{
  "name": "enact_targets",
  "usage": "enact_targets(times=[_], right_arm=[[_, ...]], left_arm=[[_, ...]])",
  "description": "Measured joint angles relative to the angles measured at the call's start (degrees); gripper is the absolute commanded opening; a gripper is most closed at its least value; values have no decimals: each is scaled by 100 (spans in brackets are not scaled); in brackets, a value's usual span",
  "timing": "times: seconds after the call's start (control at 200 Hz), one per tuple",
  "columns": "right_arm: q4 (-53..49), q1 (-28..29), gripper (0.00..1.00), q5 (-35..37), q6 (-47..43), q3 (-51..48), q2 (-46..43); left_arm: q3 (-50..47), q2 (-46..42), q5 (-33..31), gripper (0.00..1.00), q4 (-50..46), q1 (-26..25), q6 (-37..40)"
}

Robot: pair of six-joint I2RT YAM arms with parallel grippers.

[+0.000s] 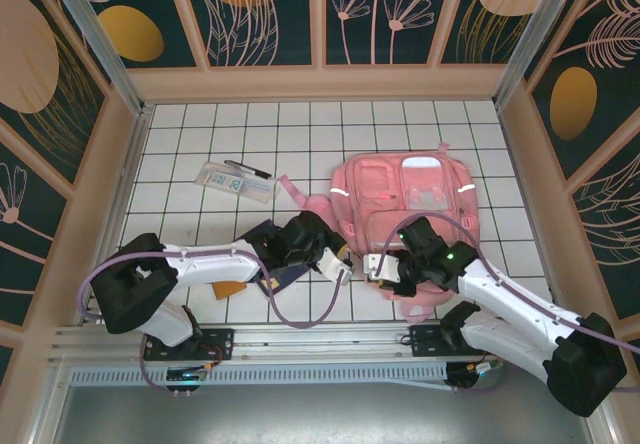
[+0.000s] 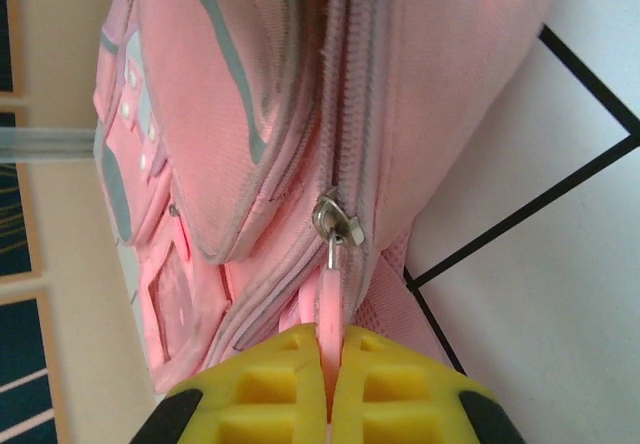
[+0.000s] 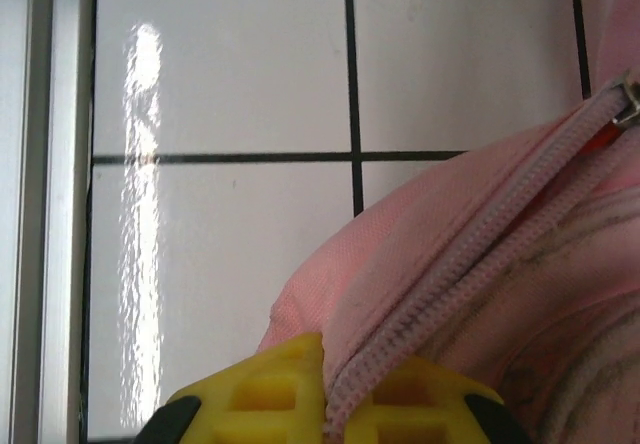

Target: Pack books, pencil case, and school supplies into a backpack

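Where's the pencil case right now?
Top view: the pencil case lies flat on the tiled table, left of the backpack and apart from it, with a dark pen along its far edge.

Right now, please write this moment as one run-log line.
left gripper: shut on zipper pull | right gripper: shut on backpack seam | pencil case: on table, outside backpack

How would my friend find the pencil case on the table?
Find the big pink backpack on the white tiled table. Left of it, toward the back wall, lies a flat see-through pencil case. The black pen beside it is dark and skinny; the case is wide and clear.
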Motion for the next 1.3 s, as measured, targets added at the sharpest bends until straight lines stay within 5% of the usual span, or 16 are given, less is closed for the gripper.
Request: enact_targets(times=[0.28, 0.455, 0.731, 0.851, 0.941, 1.066, 1.141, 1.231, 1.296], right_arm=[[-1325, 90, 0, 389, -1956, 387, 26], [-1453, 219, 0, 638, -2315, 505, 79], [-1405, 243, 3, 702, -2557, 573, 72], [-1200, 256, 45, 525, -2483, 573, 0], [-1187, 260, 53, 205, -2343, 570, -142], [-763, 55, 57, -306, -1615, 570, -435], [-232, -210, 69, -516, -756, 570, -675], [776, -463, 71, -37, 1266, 577, -960], [1292, -557, 82, 846, 2981, 710, -1016]], left_arm=[[-31, 1027, -949, 0, 793, 11, 758], [175, 1764, -1497, 0, 1469, 26, 855], [387, 1746, -1563, 0, 1587, 595, 492], [385, 1528, -1620, 23, 1545, 791, 254], [227, 1290, -1843, 55, 1646, 1071, -66], [63, 675, -1878, 58, 1469, 1279, -629], [85, 313, -1818, 61, 1274, 1250, -1067], [293, -55, -1574, 64, 804, 1239, -1858], [586, -214, -1303, 59, 470, 1239, -2562]])
